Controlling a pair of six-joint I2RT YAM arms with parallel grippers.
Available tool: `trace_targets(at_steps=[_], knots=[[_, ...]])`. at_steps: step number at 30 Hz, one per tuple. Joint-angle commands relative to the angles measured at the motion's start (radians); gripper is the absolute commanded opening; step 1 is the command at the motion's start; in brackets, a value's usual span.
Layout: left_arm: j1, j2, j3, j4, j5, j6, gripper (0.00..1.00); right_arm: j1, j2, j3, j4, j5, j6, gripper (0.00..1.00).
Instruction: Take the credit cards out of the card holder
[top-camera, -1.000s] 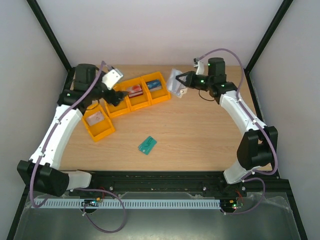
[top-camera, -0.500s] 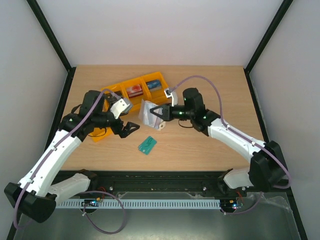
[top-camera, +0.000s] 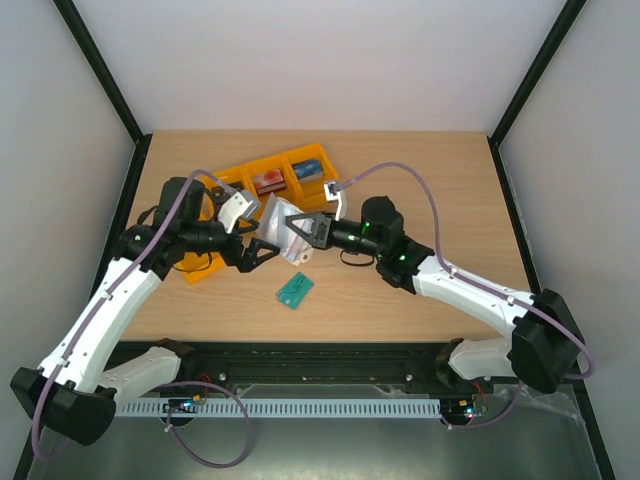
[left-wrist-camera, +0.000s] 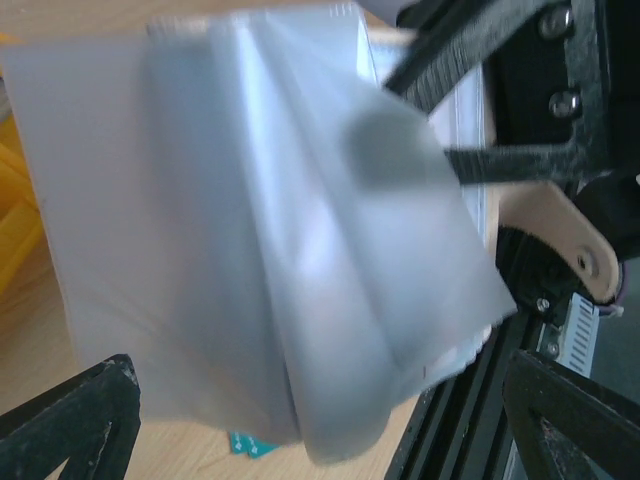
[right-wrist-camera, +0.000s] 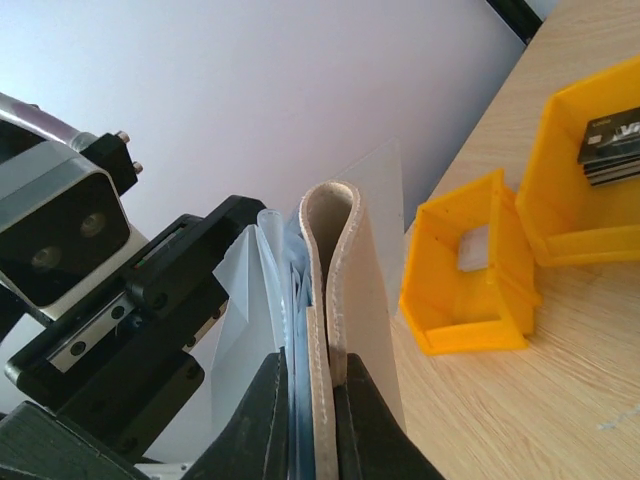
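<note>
The card holder (top-camera: 285, 238) hangs in mid-air over the table's middle, beige outside with pale clear pockets fanned out. My right gripper (top-camera: 302, 228) is shut on its folded beige edge (right-wrist-camera: 335, 290), one finger (right-wrist-camera: 255, 420) on each side. My left gripper (top-camera: 262, 252) stands open just left of it, jaws wide on either side of the hanging pockets. In the left wrist view the blurred pockets (left-wrist-camera: 260, 220) fill the frame between my fingertips (left-wrist-camera: 80, 415). The credit cards are hidden; I cannot make any out inside the pockets.
A teal card (top-camera: 295, 290) lies flat on the wood below the two grippers. A row of yellow bins (top-camera: 300, 172) holding cards stands behind them. Another yellow bin (top-camera: 195, 268) sits partly under my left arm, and yellow bins (right-wrist-camera: 470, 270) show in the right wrist view.
My right gripper carried the card holder from the back right to the middle of the table. My left gripper swung from the bins toward it and now straddles its pockets.
</note>
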Motion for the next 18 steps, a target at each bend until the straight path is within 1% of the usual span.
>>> trace_targets(at_steps=[1, 6, 8, 10, 11, 13, 15, 18], knots=[[0.024, -0.013, 0.01, 0.052, 0.027, -0.045, 1.0, 0.042, 0.023, 0.01, 0.121, 0.047, 0.052, 0.02], [0.041, -0.012, -0.03, 0.091, -0.014, -0.086, 1.0, 0.077, 0.03, 0.037, 0.118, 0.045, 0.049, 0.02], [0.043, -0.01, -0.033, 0.092, -0.03, -0.079, 0.94, 0.078, 0.033, 0.043, 0.116, 0.036, 0.05, 0.02], [0.045, -0.013, -0.034, 0.092, -0.033, -0.068, 0.85, 0.077, 0.034, 0.051, 0.111, 0.03, 0.037, 0.02], [0.045, -0.014, -0.036, 0.091, -0.018, -0.062, 0.78, 0.078, 0.034, 0.054, 0.106, 0.03, 0.032, 0.02], [0.045, -0.013, -0.044, 0.088, 0.023, -0.055, 0.7, 0.078, 0.036, 0.062, 0.107, 0.024, 0.026, 0.02], [0.045, -0.008, -0.049, 0.083, 0.07, -0.048, 0.55, 0.078, 0.043, 0.069, 0.115, 0.009, 0.029, 0.02], [0.046, -0.008, -0.055, 0.073, 0.102, -0.031, 0.3, 0.078, 0.048, 0.08, 0.122, -0.005, 0.027, 0.02]])
